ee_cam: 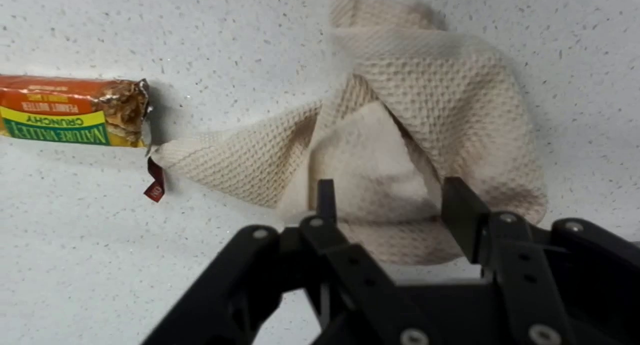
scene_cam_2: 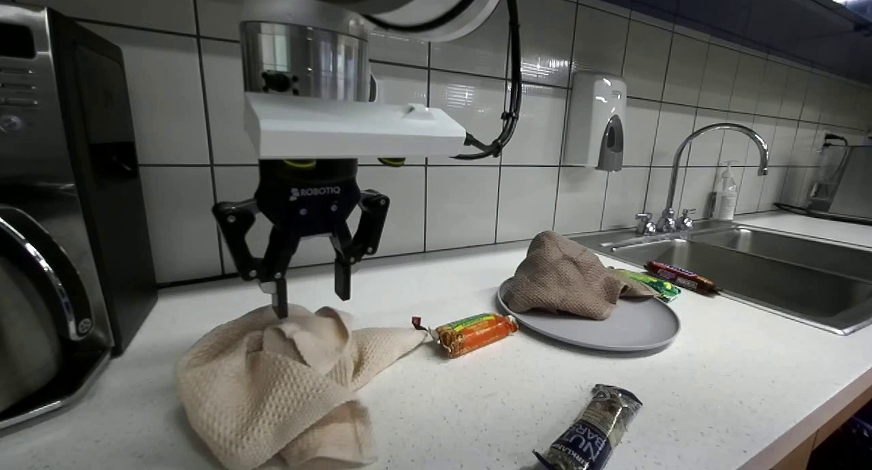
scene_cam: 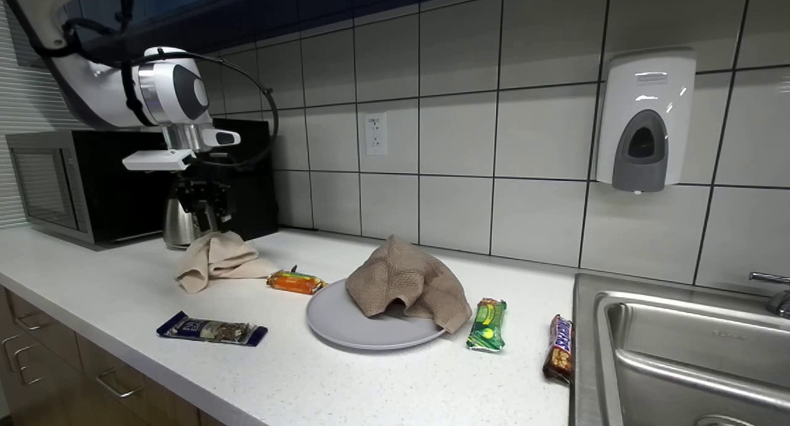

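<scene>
My gripper [scene_cam_2: 311, 305] stands open just over a crumpled beige cloth [scene_cam_2: 252, 381], with a gap between its fingers. In the wrist view the cloth [ee_cam: 450, 95] lies below and between the parted fingertips, unpinched. One fingertip overlaps the cloth's raised folds in an exterior view; whether it touches them I cannot tell. A corner of the cloth with a small dark red tag [ee_cam: 156, 182] reaches towards an orange granola bar [ee_cam: 65, 112]. That bar [scene_cam: 295, 283] lies between the beige cloth and a grey plate [scene_cam: 364, 339], on which a brown cloth [scene_cam: 401, 278] is heaped.
A dark blue nut bar [scene_cam_2: 589, 426] lies near the counter's front. Beyond the plate are a green-wrapped bar [scene_cam: 487, 324] and a Snickers bar [scene_cam: 560, 349] at the sink [scene_cam: 608, 352] edge. A microwave [scene_cam: 46, 185] and a metal vessel [scene_cam: 179, 225] stand near the arm. Tiled wall behind.
</scene>
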`<act>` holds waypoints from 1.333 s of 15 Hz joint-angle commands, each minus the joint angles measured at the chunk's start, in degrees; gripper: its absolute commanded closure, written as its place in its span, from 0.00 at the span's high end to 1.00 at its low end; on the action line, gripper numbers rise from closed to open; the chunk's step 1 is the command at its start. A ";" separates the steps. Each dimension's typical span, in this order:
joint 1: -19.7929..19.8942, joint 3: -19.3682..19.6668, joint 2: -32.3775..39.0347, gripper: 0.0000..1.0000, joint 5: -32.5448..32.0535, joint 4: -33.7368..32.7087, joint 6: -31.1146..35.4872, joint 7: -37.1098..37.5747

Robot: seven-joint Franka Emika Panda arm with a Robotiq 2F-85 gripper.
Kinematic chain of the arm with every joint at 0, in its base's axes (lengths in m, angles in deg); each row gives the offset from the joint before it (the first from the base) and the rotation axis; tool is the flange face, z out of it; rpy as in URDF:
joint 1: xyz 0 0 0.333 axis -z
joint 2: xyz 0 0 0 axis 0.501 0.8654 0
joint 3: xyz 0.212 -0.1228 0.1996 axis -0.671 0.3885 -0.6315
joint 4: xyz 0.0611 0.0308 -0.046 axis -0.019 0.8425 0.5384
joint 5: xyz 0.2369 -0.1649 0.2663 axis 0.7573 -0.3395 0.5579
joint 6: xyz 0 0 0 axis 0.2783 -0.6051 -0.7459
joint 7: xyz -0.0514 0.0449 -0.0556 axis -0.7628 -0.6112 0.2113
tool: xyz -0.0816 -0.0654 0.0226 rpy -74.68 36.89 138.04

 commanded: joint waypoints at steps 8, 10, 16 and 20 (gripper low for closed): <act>0.70 1.82 -6.02 1.00 2.25 2.97 -2.42 0.18; 1.40 2.07 -8.24 1.00 2.50 4.89 -2.53 0.19; 4.89 2.38 -15.74 1.00 3.98 12.30 -2.03 -0.97; 8.04 2.63 -20.67 1.00 5.84 17.41 -1.83 -2.52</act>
